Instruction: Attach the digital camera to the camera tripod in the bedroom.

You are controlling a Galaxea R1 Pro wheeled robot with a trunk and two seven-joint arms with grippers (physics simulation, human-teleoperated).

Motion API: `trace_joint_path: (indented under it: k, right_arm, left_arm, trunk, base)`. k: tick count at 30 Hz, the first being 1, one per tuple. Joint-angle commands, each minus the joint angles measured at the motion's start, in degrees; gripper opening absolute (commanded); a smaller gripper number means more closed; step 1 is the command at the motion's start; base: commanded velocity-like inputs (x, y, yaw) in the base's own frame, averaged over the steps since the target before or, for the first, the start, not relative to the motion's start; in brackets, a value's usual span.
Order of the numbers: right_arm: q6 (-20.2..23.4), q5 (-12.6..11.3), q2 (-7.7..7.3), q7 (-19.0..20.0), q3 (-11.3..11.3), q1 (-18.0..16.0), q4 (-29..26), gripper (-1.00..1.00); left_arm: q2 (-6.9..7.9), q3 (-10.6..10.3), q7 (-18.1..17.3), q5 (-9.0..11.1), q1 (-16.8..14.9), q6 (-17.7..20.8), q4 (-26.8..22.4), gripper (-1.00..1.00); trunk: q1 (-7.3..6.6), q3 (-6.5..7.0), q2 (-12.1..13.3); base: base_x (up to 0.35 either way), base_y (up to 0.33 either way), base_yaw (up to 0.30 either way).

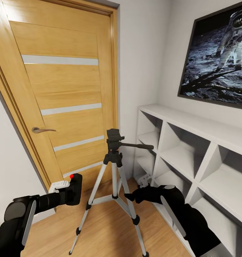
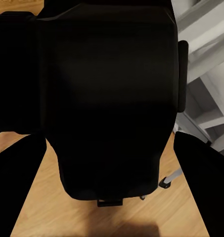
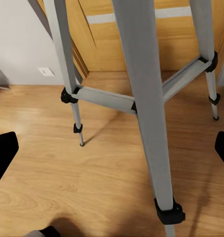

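Note:
The camera tripod stands on the wood floor in front of the door, its silver legs spread and its black head bare, with the pan handle pointing right. My left gripper is shut on the digital camera, held left of the tripod and below its head, red button upward. The camera's black body takes up most of the left wrist view. My right gripper is open beside the tripod's right leg; that leg runs between its spread fingers.
An oak door with pale stripes is behind the tripod. White cube shelves line the right wall under an astronaut picture. A white wall socket sits low by the door frame. Plank floor lies between my arms.

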Motion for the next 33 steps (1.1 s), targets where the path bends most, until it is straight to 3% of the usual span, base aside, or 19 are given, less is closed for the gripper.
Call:
trace_joint_path:
  k: [1, 25, 33]
  right_arm:
    - [0.32, -0.47, 0.03, -0.22, 0.07, -0.09, 0.14, 1.0]
    - [-1.36, 1.94, 2.19, -0.22, 0.07, -0.2, 3.13, 1.0]
    - [-3.06, 2.69, 2.3, -0.5, -0.45, -1.02, 3.37, 1.0]
  left_arm:
    - [-0.01, 0.06, -0.62, -0.46, -0.07, 0.22, -0.05, -1.0]
    - [-0.03, 0.06, -0.6, -0.46, -0.05, 0.22, -0.21, -1.0]
    - [0.11, -1.14, -1.01, 0.53, 2.02, -1.09, 0.7, -1.0]
  trunk:
    - [0.04, -0.13, -0.14]
    - [0.04, -0.13, -0.14]
    - [0.04, -0.13, -0.14]
  base:
    - [0.014, 0.002, 0.0]
    - [0.041, 0.026, 0.0]
    - [0.0, 0.0, 0.0]
